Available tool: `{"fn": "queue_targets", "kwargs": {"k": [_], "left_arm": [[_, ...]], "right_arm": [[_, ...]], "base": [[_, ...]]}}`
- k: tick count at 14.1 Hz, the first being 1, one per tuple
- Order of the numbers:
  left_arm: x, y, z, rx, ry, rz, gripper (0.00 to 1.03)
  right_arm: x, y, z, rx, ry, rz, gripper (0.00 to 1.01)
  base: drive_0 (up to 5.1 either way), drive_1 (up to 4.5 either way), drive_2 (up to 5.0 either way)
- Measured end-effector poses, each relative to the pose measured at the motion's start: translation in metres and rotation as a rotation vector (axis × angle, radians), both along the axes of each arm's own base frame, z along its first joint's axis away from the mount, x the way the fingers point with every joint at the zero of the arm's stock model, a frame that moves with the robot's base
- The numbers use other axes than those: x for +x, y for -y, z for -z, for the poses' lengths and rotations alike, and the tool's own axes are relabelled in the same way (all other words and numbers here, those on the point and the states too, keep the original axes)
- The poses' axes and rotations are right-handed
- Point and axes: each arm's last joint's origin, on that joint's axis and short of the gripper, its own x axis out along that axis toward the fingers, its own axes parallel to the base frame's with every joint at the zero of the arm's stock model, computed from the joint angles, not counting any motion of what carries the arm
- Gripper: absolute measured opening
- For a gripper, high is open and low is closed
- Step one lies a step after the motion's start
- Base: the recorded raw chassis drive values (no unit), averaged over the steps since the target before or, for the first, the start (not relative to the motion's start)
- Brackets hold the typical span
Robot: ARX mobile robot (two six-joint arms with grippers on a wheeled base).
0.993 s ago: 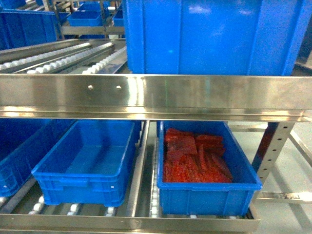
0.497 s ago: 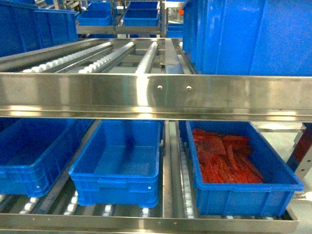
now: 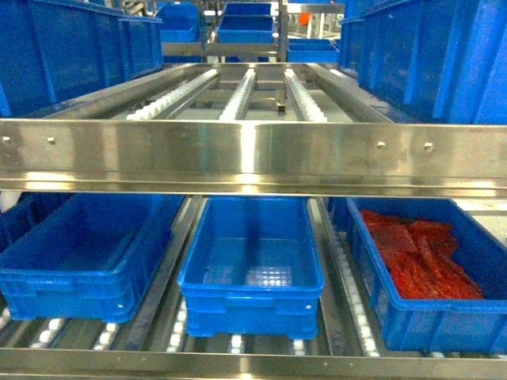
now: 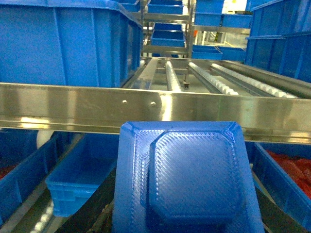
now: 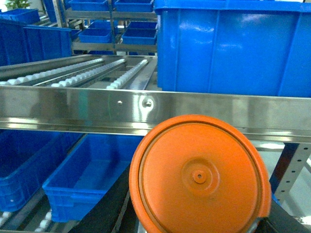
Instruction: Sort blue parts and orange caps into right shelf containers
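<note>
A ribbed blue part (image 4: 194,179) fills the lower middle of the left wrist view, with my left gripper (image 4: 187,218) shut on it; dark fingers show on both sides of it. My right gripper (image 5: 197,218) is shut on a round orange cap (image 5: 199,177), held face-on to the camera. Neither gripper shows in the head view. On the lower shelf stand three blue containers: an empty left one (image 3: 71,279), an empty middle one (image 3: 249,286), and a right one (image 3: 444,307) holding red-orange pieces (image 3: 420,261). Both held parts hang in front of the shelf, outside the bins.
A steel rail (image 3: 253,158) crosses the shelf front above the lower bins. Behind it run roller tracks (image 3: 245,91). Tall blue bins stand on the upper level at left (image 3: 71,47) and right (image 3: 444,55). A perforated upright (image 5: 294,165) stands at the shelf's right end.
The head view has shifted left along the shelf: the bin with red-orange pieces slid from the centre to the right edge, and the third bin on the left came more fully into view.
</note>
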Motion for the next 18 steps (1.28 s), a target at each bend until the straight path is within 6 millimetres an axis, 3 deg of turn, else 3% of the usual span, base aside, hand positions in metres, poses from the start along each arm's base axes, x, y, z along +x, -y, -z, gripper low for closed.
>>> {"fn": "queue_targets", "kwargs": {"k": [10, 18], "left_arm": [[0.0000, 0.0000, 0.0000, 0.000, 0.000, 0.000, 0.44], [0.0000, 0.0000, 0.0000, 0.000, 0.000, 0.000, 0.44]], "right_arm": [[0.0000, 0.0000, 0.0004, 0.000, -0.004, 0.000, 0.44], [0.0000, -0.0001, 0.0001, 0.000, -0.002, -0.003, 0.44]], "base": [[-4.9, 2.46, 2.5], [0.0, 0.00, 0.0]]}}
